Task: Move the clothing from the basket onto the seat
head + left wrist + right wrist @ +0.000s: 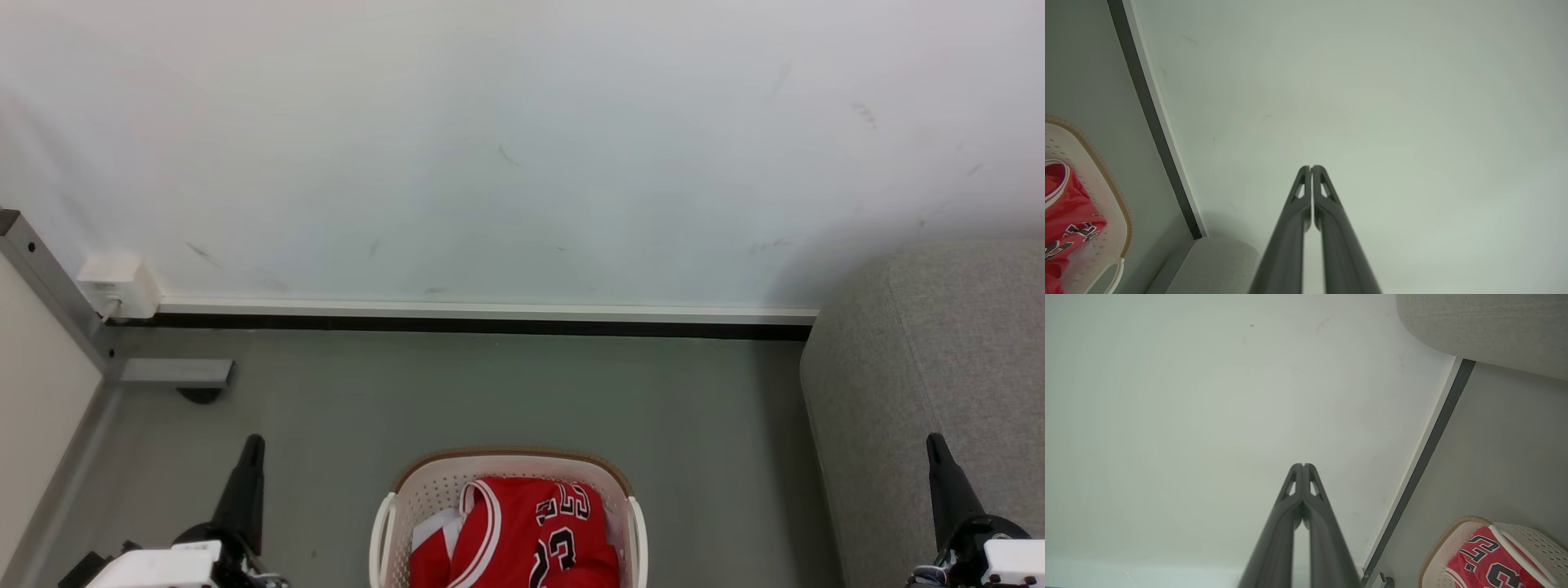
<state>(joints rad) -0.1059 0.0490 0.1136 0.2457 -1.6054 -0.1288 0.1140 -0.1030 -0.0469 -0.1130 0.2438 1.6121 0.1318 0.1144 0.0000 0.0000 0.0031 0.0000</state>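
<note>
- The left claw (253, 447), two long dark fingers pressed together with nothing between them, stands at the near left and aims at the far pale wall (522, 147).
- The right claw (936, 447) is likewise pinched tight and empty, at the near right.
- Between them, near and centre, the oval cream-white perforated plastic basket (424, 490) with a brown woven-look rim sits on the smooth grey-green floor (490, 384).
- The red basketball clothing (506, 531), white-striped at the trim and marked with a black-and-white 23, lies bunched inside the basket. None is on the seat, so the task looks unstarted.
- The large seat (939, 343) in light grey textured fabric stands at the right, near the basket but apart from it.
- Likely troubles:
  - Claws lowered while closed would only press the cloth down.
  - A pinch could catch the white sheet (429, 527) beside the jersey.
  - A finger could hook a side handle (377, 535) and drag the basket.
  - Loose cloth could trail and slip to the floor short of the seat.
</note>
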